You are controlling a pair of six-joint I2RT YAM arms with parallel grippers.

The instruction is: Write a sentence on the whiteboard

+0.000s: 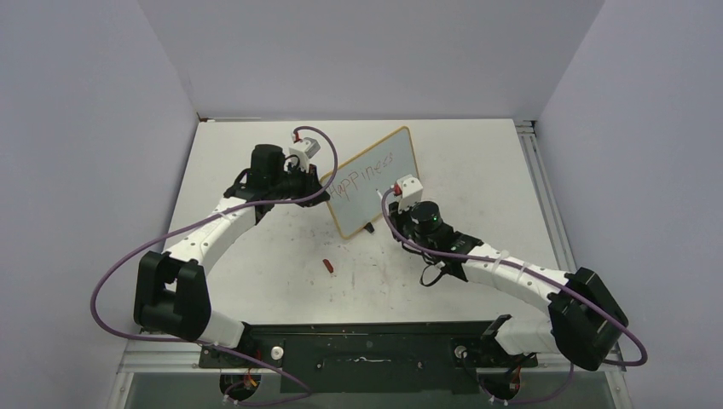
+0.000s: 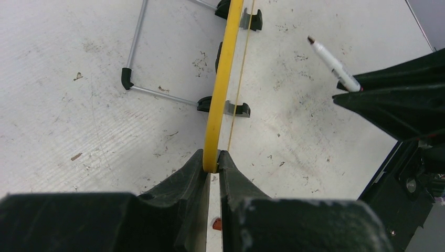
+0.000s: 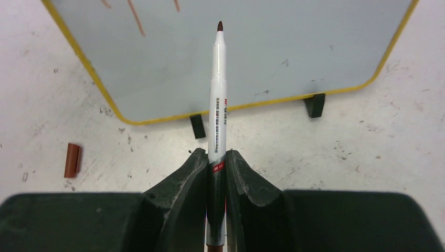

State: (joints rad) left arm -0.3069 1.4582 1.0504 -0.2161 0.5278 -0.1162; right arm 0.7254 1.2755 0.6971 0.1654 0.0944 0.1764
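The whiteboard point(image 1: 375, 181) stands tilted mid-table on black feet, yellow-framed. One slanted line of the red sentence point(image 1: 368, 170) reads "Happiness". My left gripper point(image 1: 317, 192) is shut on the board's left edge; in the left wrist view the yellow frame point(image 2: 220, 89) sits pinched at my gripper point(image 2: 211, 164). My right gripper point(image 1: 394, 203) is shut on a white marker point(image 3: 216, 94), uncapped, tip pointing at the board point(image 3: 252, 52) but apart from it. The marker also shows in the left wrist view point(image 2: 333, 64).
The red marker cap point(image 1: 328, 265) lies on the table in front of the board; it also shows in the right wrist view point(image 3: 72, 160). A wire stand point(image 2: 137, 63) props the board from behind. The tabletop is scuffed.
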